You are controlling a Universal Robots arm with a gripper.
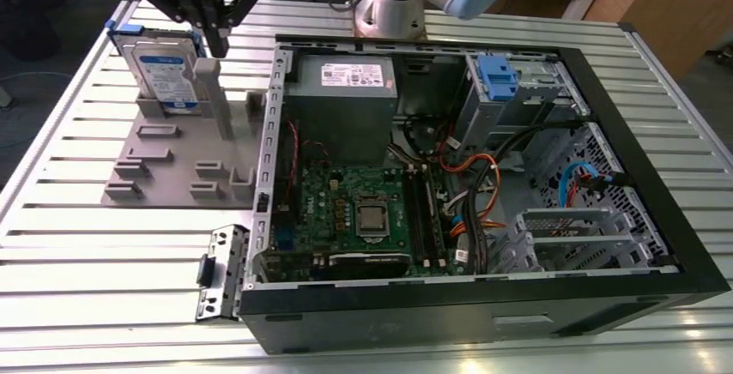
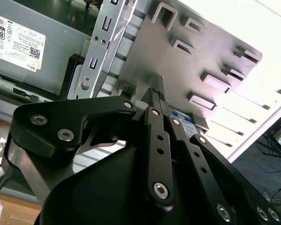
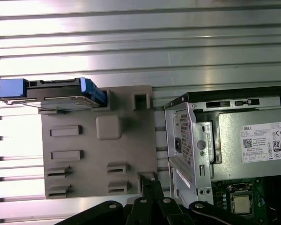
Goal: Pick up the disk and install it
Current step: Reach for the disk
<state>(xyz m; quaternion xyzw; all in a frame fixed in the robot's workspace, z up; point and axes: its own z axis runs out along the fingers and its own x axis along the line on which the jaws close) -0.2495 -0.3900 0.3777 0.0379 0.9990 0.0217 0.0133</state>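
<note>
- While the pincer (image 1: 215, 46) hangs point-down at about 11 o'clock in the exterior view, above the slatted worktop (image 1: 103, 245), its fingers look drawn together with nothing between them. Both wrist views give the same reading.
- At about 8 o'clock from the fingertips, just beside them, the disk (image 1: 160, 72) stands on edge in a slot of the grey holder plate (image 1: 160, 164). Its blue frame shows at the upper corners. The tips do not touch it.
- By my judgement the pick-up is not yet done: the disk is ungripped and sits in the holder.
- Out at 4 o'clock from the pincer lies the open computer case (image 1: 458, 310), with the grey power supply box (image 1: 343, 91) inside it on the holder's side.
- Farther off, near 3 o'clock, the metal drive cage (image 1: 521, 108) carries a small blue clip (image 1: 496, 74). I see no disk in it, so the installing looks wholly left to do.
</note>
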